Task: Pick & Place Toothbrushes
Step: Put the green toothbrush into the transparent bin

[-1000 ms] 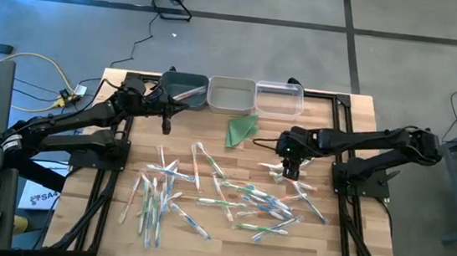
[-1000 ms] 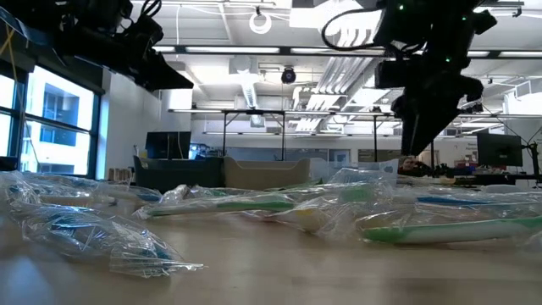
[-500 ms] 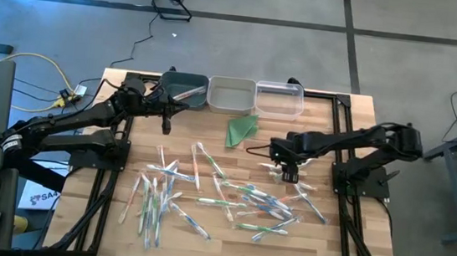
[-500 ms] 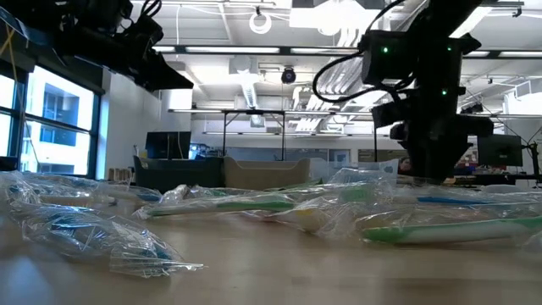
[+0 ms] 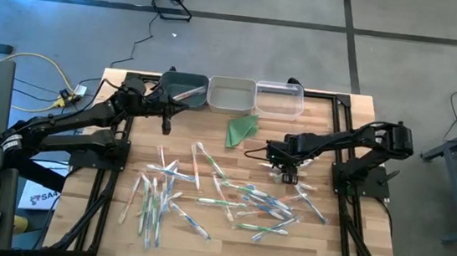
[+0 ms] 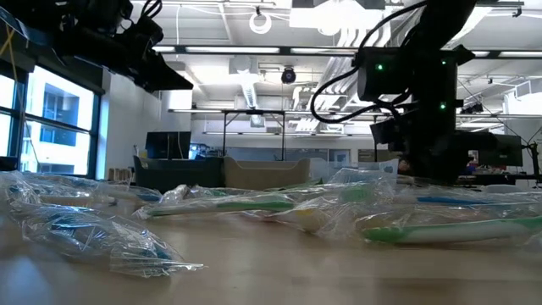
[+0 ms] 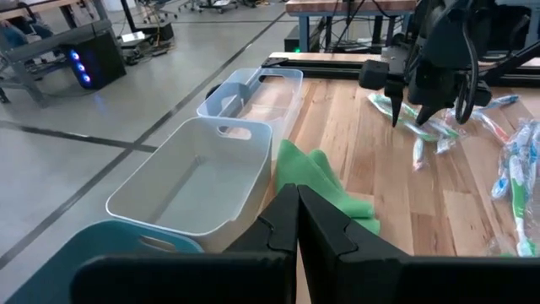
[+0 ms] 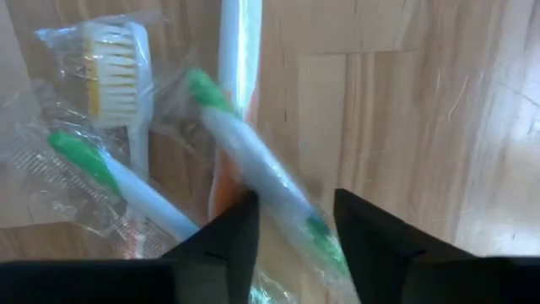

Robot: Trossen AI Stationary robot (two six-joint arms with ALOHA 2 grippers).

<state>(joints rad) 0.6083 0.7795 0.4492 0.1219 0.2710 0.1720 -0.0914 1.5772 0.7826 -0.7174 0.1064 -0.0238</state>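
The right claw is down over the far right edge of the toothbrush scatter, fingers partly apart with a green-accented toothbrush running between them; whether the pads already bite I cannot tell, so it reads as a grasp being set rather than made. It stands low and pointing down, likely so the fingers can straddle one wrapped brush without raking its neighbours (two more lie crossed right beside it in the right wrist view).

The left claw waits pressed shut and empty near the bins, by the teal one, well apart from the pile.

The toothbrushes lie loose across the middle of the surface, each in a clear wrapper; they overlap too much for an exact count, but there are dozens, in green, blue and orange accents. Three bins stand in a row at the far edge: teal, white, clear; one green cloth lies just before them.
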